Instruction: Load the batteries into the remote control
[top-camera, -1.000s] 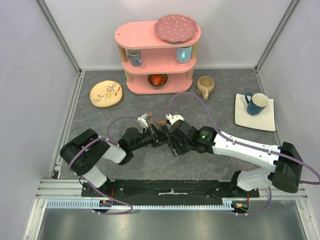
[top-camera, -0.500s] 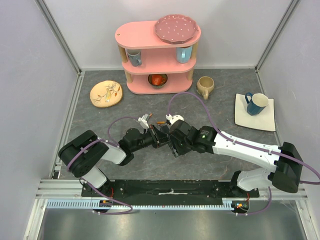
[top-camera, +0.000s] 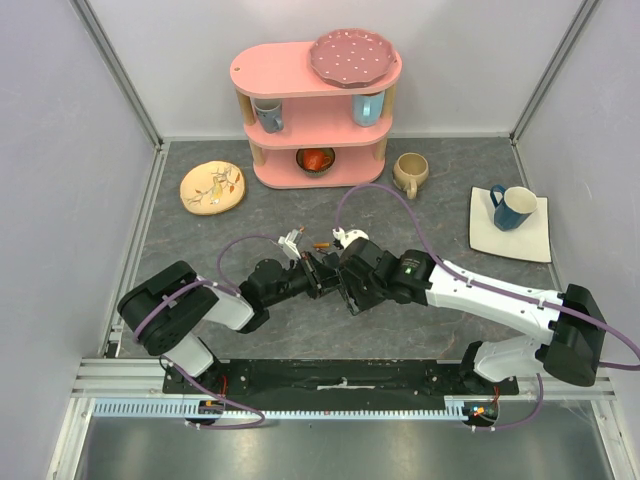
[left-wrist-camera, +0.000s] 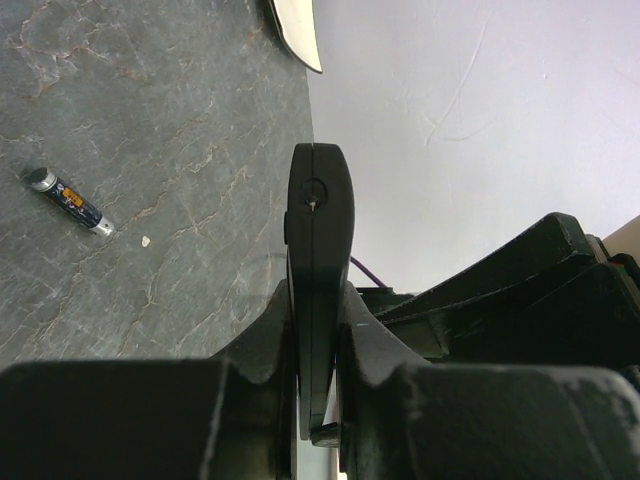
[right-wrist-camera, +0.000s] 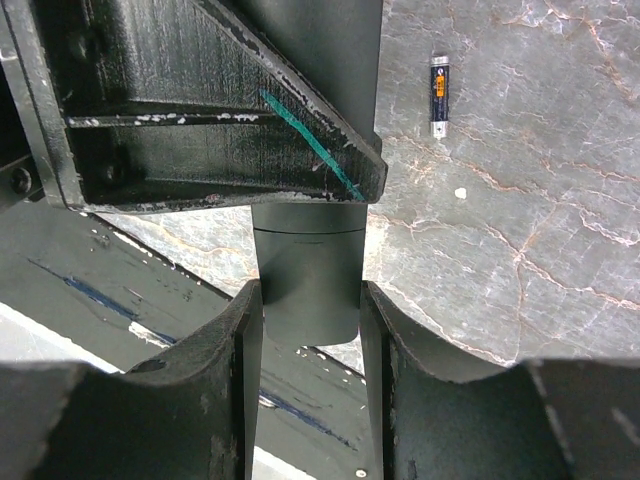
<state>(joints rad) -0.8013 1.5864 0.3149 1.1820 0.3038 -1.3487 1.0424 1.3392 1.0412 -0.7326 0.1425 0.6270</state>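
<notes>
Little has been altered since a second ago. The remote control (left-wrist-camera: 320, 210) is still clamped edge-on by the left gripper (left-wrist-camera: 318, 312), its other end pinched by the right gripper (right-wrist-camera: 310, 305) (mid-table). One battery (right-wrist-camera: 438, 95) is seen at 12 o'clock of them on the grey marbled table (top-camera: 200, 260), which is enclosed by pale walls (top-camera: 50, 200).

No word, brand or number can be read in any view. The one battery (right-wrist-camera: 438, 95) lying near the middle of the table (right-wrist-camera: 520, 200) bears an orange label patch with dark specks on it — possibly print — too small and blurred to make out.
</notes>
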